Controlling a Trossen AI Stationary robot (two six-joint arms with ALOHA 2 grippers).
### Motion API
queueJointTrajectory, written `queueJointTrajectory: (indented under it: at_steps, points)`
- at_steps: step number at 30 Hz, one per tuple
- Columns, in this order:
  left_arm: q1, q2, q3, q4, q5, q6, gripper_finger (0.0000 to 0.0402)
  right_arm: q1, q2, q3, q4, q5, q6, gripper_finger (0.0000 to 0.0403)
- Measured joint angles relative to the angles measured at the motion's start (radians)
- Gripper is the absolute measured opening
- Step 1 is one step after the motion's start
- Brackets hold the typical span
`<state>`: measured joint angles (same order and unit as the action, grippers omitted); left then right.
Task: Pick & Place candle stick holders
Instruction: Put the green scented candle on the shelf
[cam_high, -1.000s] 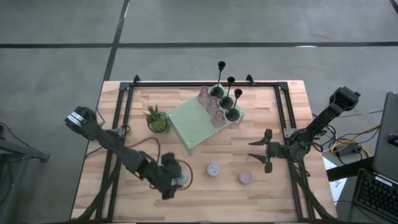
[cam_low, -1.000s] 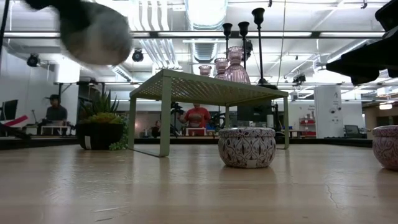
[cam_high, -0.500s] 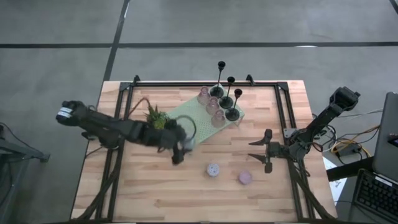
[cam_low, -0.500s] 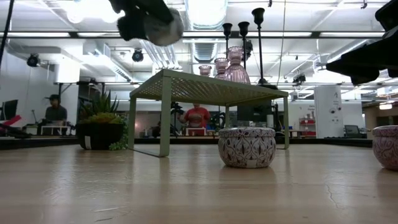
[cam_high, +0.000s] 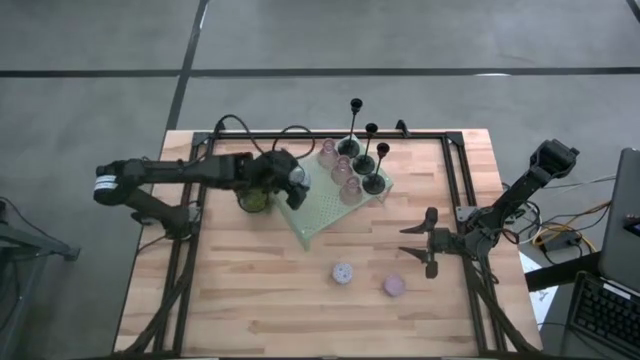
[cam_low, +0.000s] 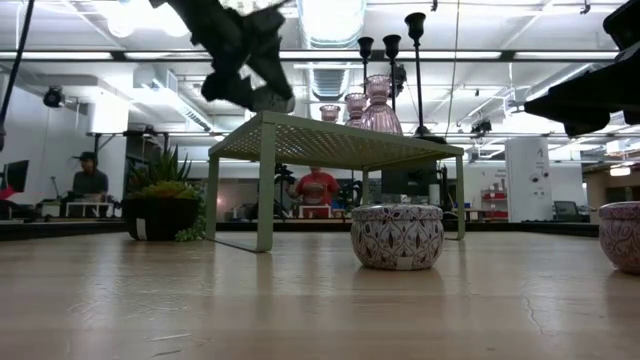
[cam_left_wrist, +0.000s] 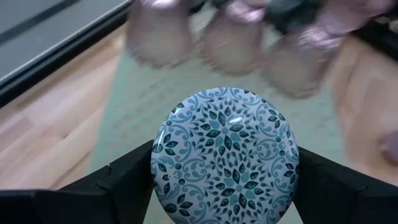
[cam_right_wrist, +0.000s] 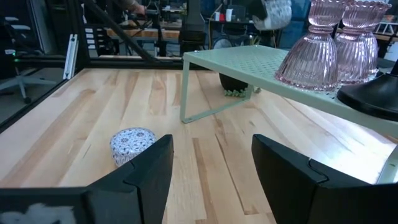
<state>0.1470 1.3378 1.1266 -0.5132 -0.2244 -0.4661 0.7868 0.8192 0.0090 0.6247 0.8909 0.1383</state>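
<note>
My left gripper (cam_high: 291, 182) is shut on a round puck with a blue-green leaf pattern (cam_left_wrist: 225, 155), just over the left end of the pale green perforated stand (cam_high: 325, 208). In the low view the puck (cam_low: 272, 99) hangs close above the stand's top (cam_low: 330, 135). Three pinkish glass cups (cam_high: 341, 172) and three slim black sticks (cam_high: 366, 152) stand on the stand's far part. A purple-patterned puck (cam_high: 343, 272) and a pink puck (cam_high: 395, 286) sit on the table. My right gripper (cam_high: 420, 244) is open and empty at the table's right. My left gripper pinches the puck's round side wall (cam_left_wrist: 157, 163) between its two fingers (cam_left_wrist: 127, 183), one on each opposite side. The fingers slant down from the table's left. The puck's patterned lid faces the wrist camera. The puck does not touch the stand's top.
A small spiky green potted plant (cam_high: 252, 192) stands just left of the stand, under my left arm. A black frame (cam_high: 200, 150) runs along the table's edges. Bare wood lies at the near left. People show in the room beyond the table (cam_low: 317, 187).
My left gripper has carried the blue puck from the table's near left, up and toward the far edge and right, to above the stand's left end. It has stayed shut on the puck.
</note>
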Motion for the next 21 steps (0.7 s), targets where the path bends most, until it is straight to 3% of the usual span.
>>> queueJointTrajectory:
  at_steps: [21]
  points:
    - [0.030, 0.090, -0.003, -0.028, -0.001, 0.024, 0.0314, 0.000, 0.000, 0.000, 0.000, 0.000, 0.000, 0.0210]
